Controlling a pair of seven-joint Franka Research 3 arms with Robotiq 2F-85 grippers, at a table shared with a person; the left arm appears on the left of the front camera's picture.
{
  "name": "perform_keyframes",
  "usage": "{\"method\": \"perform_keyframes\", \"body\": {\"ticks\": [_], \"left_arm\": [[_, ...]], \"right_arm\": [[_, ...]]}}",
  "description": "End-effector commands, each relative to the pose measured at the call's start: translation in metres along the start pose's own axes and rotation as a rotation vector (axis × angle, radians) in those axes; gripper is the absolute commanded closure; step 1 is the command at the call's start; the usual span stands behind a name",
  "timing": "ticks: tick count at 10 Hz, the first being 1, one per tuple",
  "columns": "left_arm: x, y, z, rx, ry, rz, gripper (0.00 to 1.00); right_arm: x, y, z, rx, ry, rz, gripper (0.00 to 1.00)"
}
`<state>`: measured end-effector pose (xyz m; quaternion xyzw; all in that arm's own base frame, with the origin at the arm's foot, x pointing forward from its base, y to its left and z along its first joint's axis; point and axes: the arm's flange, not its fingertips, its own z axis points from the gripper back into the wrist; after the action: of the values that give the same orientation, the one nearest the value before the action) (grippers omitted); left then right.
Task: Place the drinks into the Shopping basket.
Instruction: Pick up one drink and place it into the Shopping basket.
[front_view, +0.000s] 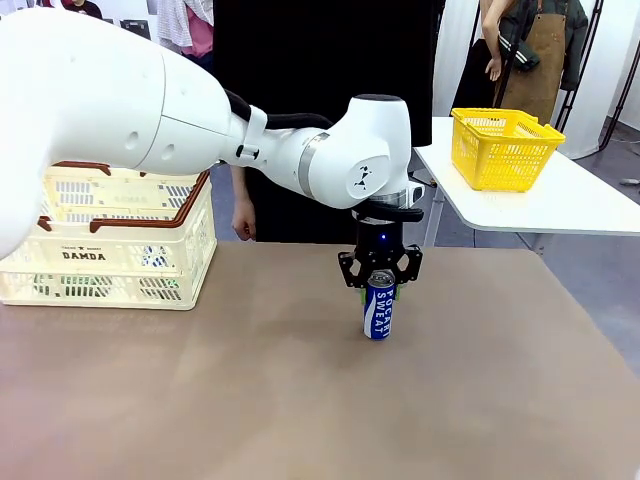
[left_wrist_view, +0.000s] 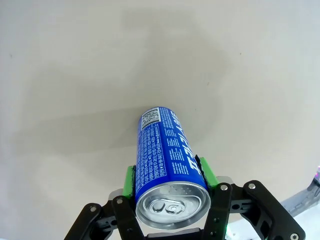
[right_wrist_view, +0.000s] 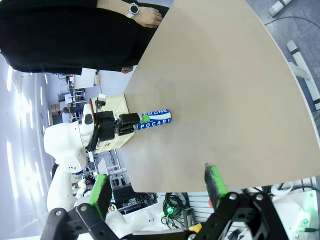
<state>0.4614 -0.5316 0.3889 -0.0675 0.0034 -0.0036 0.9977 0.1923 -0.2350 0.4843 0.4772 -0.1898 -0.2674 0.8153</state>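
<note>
Blue can (front_view: 379, 305) stands upright on the brown table (front_view: 300, 400), roughly mid-table, well apart from the Shopping basket (front_view: 110, 250) at the table's left side. Left gripper (front_view: 379, 288) comes straight down over the can, its top end sitting between the two fingers. In the left wrist view the can (left_wrist_view: 165, 155) runs away from the camera, silver top nearest, and the green pads (left_wrist_view: 130, 181) sit flush against both sides of the can just under the rim, so the fingers are clamped on the can near its top. Can base is on the table surface. In the right wrist view the can (right_wrist_view: 154, 119) shows sideways with the left gripper (right_wrist_view: 127, 121) over its upper end, white lettering readable. Right gripper (right_wrist_view: 157, 187) hangs off the table edge with fingers spread apart, nothing between them. A person in black stands at the far side, one hand (front_view: 243, 228) at the table edge. A yellow mesh basket (front_view: 503, 147) sits on a separate white table behind.
</note>
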Motion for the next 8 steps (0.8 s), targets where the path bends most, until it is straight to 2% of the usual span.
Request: {"method": "perform_keyframes", "body": {"ticks": [1, 3, 4, 6, 8], "left_arm": [[-0.007, 0.01, 0.008, 0.015, -0.004, -0.023, 1.0], [-0.021, 0.04, 0.07, -0.006, 0.082, -0.105, 1.0], [-0.037, 0.055, 0.104, 0.036, 0.157, -0.106, 1.0], [-0.079, 0.085, 0.157, 0.064, 0.114, -0.137, 1.0], [-0.1, 0.113, 0.17, 0.071, 0.1, -0.142, 1.0]], "right_arm": [[0.001, 0.0, 0.001, 0.015, -0.005, 0.023, 0.0], [0.001, 0.0, 0.001, 0.015, -0.005, 0.023, 0.0], [0.001, 0.0, 0.001, 0.015, -0.005, 0.023, 0.0], [0.001, 0.0, 0.001, 0.015, -0.005, 0.023, 0.0], [0.001, 0.0, 0.001, 0.015, -0.005, 0.023, 0.0]]}}
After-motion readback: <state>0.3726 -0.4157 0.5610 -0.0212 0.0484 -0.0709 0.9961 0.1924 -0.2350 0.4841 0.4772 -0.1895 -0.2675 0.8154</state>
